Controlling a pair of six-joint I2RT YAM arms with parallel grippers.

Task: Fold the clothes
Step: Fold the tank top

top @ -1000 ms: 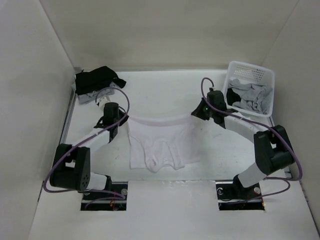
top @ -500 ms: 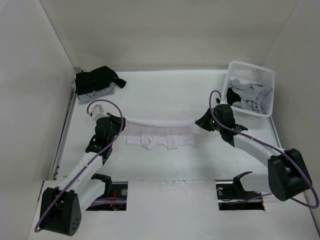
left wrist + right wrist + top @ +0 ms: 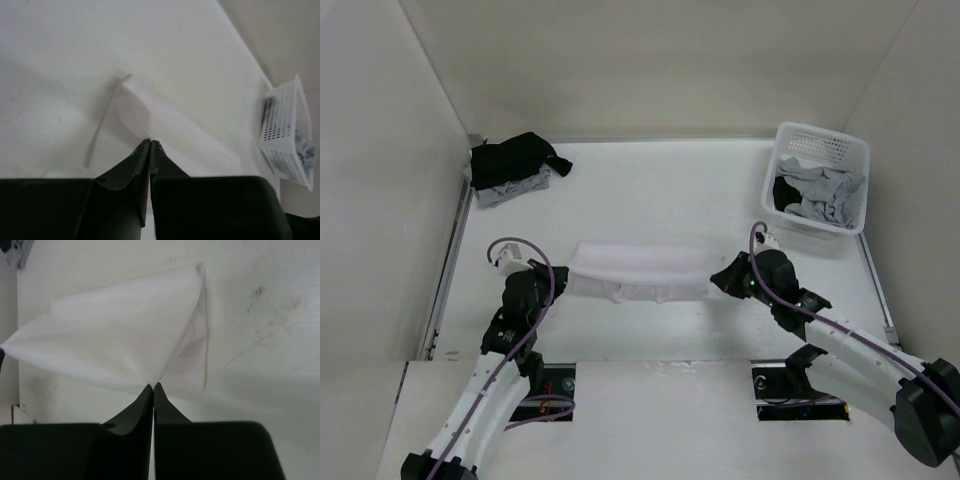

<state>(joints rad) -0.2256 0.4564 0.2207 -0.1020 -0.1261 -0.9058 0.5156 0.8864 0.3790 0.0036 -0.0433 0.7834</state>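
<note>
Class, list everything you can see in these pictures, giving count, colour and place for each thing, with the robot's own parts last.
white garment: one, white, stretched between both grippers, near middle of the table.
basket: one, white lattice, far right corner.
grey clothes: heap, count unclear, inside the basket.
black and grey clothes: pile, far left corner.
table: one, white.
arms: two, white with black joints, purple cables.
left gripper: black, shut on the garment's left end.
right gripper: black, shut on its right end.

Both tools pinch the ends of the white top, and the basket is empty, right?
No, the basket holds grey clothes, as the top view shows. The left tool and right tool do pinch the ends of the white top.
</note>
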